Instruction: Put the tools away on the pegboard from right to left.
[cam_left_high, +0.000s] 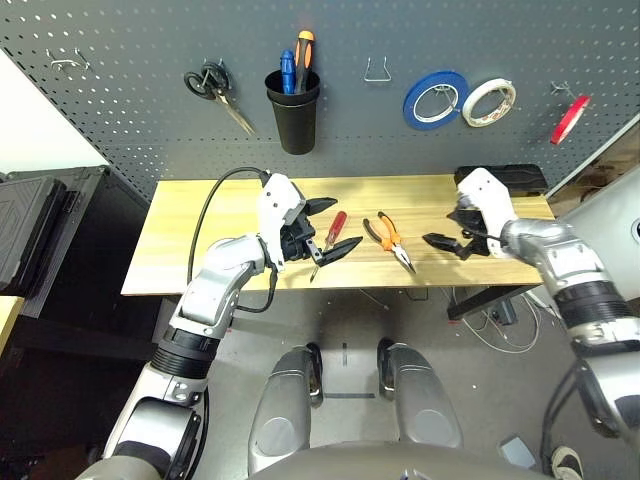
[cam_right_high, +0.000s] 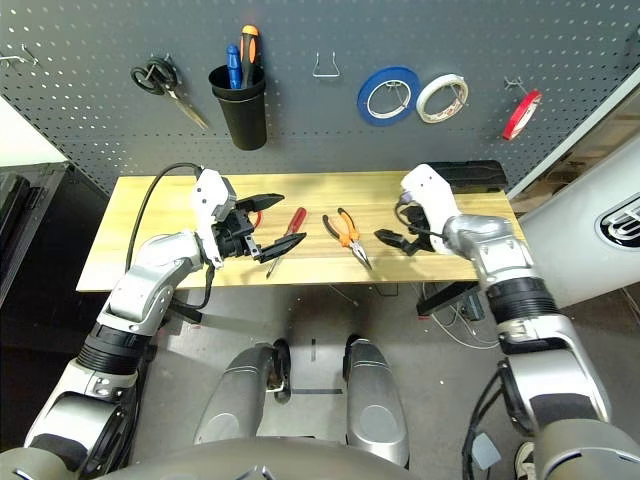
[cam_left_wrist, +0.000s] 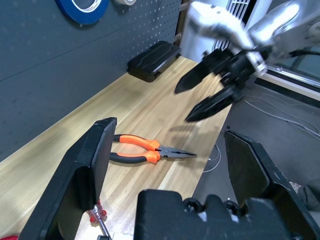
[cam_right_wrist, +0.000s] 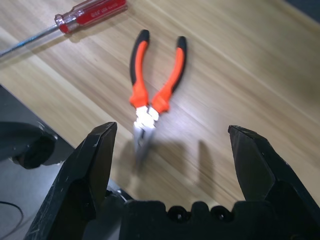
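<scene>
The dark grey pegboard (cam_left_high: 130, 60) stands behind the wooden table (cam_left_high: 200, 250). A thin red tape ring (cam_left_high: 570, 119) hangs on a hook at its far right. The orange-and-black pliers (cam_left_high: 389, 239) lie on the table's middle, with the red-handled screwdriver (cam_left_high: 331, 240) just to their left. My left gripper (cam_left_high: 346, 223) hovers open over the screwdriver, fingers pointing right. My right gripper (cam_left_high: 440, 229) hovers open just right of the pliers (cam_right_wrist: 150, 85), pointing left at them. Neither gripper holds anything.
On the pegboard hang black-handled scissors (cam_left_high: 218, 90), a black cup (cam_left_high: 294, 112) with screwdrivers, an empty wire hook (cam_left_high: 377, 70), a blue tape roll (cam_left_high: 435, 99) and a white tape roll (cam_left_high: 489, 101). A black case (cam_left_high: 512, 178) lies at the table's back right.
</scene>
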